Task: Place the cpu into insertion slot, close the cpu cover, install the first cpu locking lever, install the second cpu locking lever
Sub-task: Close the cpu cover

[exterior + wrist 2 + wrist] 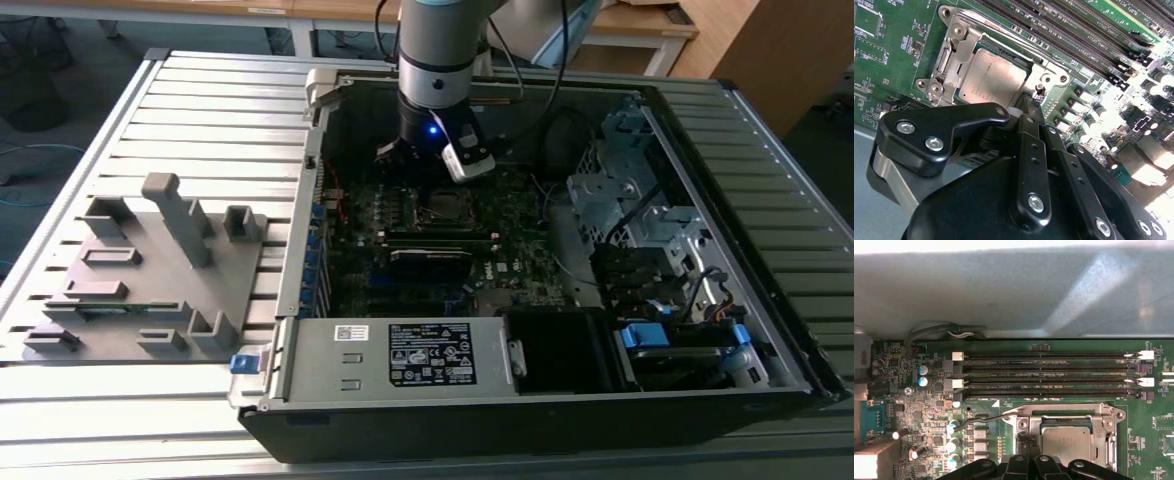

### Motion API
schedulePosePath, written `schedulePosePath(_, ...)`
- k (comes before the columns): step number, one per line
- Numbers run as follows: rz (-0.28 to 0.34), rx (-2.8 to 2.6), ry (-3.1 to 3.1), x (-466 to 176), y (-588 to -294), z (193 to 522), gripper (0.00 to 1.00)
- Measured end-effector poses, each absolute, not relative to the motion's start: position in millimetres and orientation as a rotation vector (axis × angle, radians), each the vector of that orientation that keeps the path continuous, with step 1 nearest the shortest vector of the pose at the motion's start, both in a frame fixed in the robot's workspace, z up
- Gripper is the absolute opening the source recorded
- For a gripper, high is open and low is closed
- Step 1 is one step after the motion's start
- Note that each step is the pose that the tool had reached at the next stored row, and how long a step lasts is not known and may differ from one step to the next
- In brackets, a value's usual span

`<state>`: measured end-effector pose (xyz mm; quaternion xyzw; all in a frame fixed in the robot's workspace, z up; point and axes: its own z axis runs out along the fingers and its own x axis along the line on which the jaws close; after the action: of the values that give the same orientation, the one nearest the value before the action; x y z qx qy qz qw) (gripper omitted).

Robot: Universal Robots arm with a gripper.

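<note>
The arm (438, 60) reached down into an open computer case (747, 300) that lay on a slatted metal table (214, 100), with a grey fixture (147, 270) well apart at the exterior view's left. The gripper (434, 185) hung just above the insertion slot (445, 208), in the far part of the motherboard (521, 240).

In both wrist views the cpu (991, 77) (1069, 445) sat flat in the slot, its dull silver top facing up. The cpu cover (956, 52) (1069, 416) lay folded down over it, the frame bordering the chip and the chip showing through the cut-out.

The gripper (1025, 102) (1028, 442) was clenched, its tips drawn together right at one corner of the cover's frame. Whether they pinched anything there could not be told.

In the first wrist view a thin wire locking lever (985, 417) stuck out sideways from the socket corner, over a row of small capacitors (954, 445). The long black memory slots (1054, 375) (1079, 30) ran just beside the socket.
</note>
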<state>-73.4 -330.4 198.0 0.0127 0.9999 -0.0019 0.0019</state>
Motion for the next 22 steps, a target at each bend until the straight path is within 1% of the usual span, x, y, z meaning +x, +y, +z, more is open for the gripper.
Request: schedulePosePath(22, -0.006, 0.04, 3.137, -73.4, -330.3, 213.7, 0.1)
